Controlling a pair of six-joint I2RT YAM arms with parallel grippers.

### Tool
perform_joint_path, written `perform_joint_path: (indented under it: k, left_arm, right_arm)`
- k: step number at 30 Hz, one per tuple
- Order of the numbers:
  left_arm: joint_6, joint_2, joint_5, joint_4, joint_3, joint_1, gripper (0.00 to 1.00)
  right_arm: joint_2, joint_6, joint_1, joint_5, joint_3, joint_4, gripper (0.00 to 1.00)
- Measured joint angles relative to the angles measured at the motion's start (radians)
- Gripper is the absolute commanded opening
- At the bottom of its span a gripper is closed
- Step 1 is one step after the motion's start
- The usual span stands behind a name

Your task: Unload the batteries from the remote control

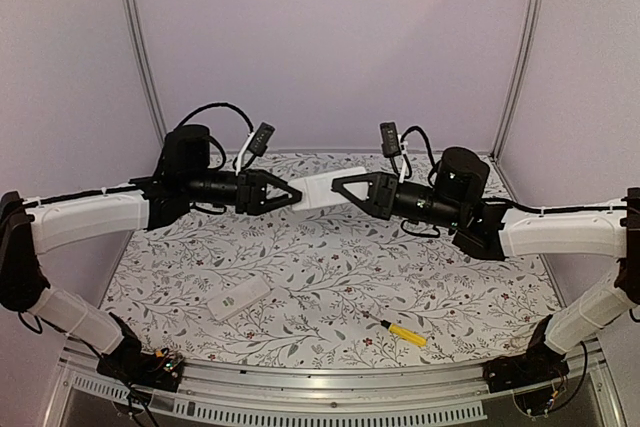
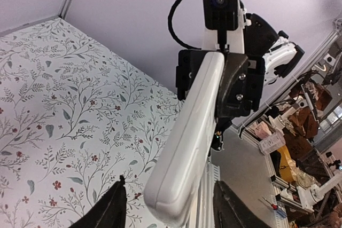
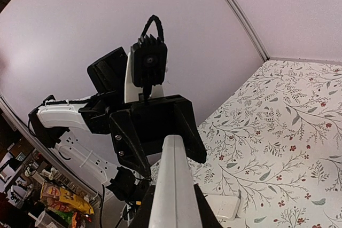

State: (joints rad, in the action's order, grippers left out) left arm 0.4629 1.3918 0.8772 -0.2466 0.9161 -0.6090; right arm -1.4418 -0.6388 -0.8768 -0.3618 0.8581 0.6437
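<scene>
The right gripper [image 1: 340, 185] is clamping the remote control [image 1: 328, 190]; the left gripper [image 1: 297, 194] grip is unclear. What appears to be the cover [image 1: 240, 301] is lying off, and no batteries are showing yet.

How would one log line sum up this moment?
remote midair | left end effector closing on it | right end effector gripping it | screwdriver on table | batteries unseen

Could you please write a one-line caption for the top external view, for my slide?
Above the floral table, the right gripper holds a white remote in the air.
</scene>
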Motion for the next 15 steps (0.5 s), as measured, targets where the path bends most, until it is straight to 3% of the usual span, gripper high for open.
perform_joint_path:
  k: [4,12,15]
  left_arm:
    - [0.01,0.013,0.009,-0.004,0.0,0.002,0.51]
    - [0.019,0.028,0.013,-0.004,0.0,0.002,0.3]
    - [0.018,0.031,0.013,-0.004,0.0,0.005,0.27]
  right_arm:
    - [-0.005,0.0,0.0,-0.003,0.0,-0.007,0.0]
    - [-0.007,0.001,0.0,-0.003,0.0,-0.009,0.0]
    - [-0.007,0.004,0.0,-0.003,0.0,-0.017,0.0]
